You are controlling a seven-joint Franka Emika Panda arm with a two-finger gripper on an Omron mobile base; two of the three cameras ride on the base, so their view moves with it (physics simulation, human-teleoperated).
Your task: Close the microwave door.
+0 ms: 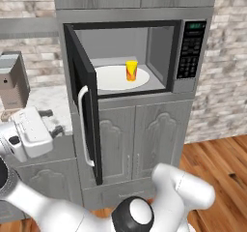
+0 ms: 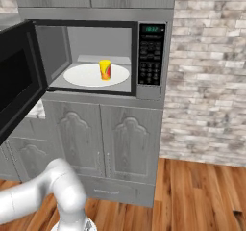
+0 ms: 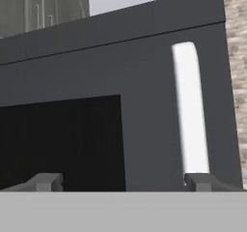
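Note:
The microwave (image 1: pixel 164 88) is built into grey cabinetry, and its door (image 1: pixel 88 117) stands swung out toward me, seen edge-on with its white bar handle (image 1: pixel 83 127). In the right base view the door (image 2: pixel 17 85) juts out at the left of the microwave (image 2: pixel 149 94). My gripper (image 1: pixel 52 122) is to the left of the door's outer face, open, holding nothing. In the hand view the door (image 3: pixel 144 81) is close ahead, with its dark window (image 3: pixel 62 144) and handle (image 3: pixel 190 110); my gripper (image 3: pixel 123 182) faces it with both tips spread wide.
A yellow and red cup (image 1: pixel 131 70) stands on the white turntable (image 1: pixel 108 79) inside. A small grey appliance (image 1: pixel 12 79) sits on the marble counter (image 1: pixel 50 98) to the left. Carved cabinet doors (image 1: pixel 144 139) are below, and wood floor (image 2: pixel 202 191) lies to the right.

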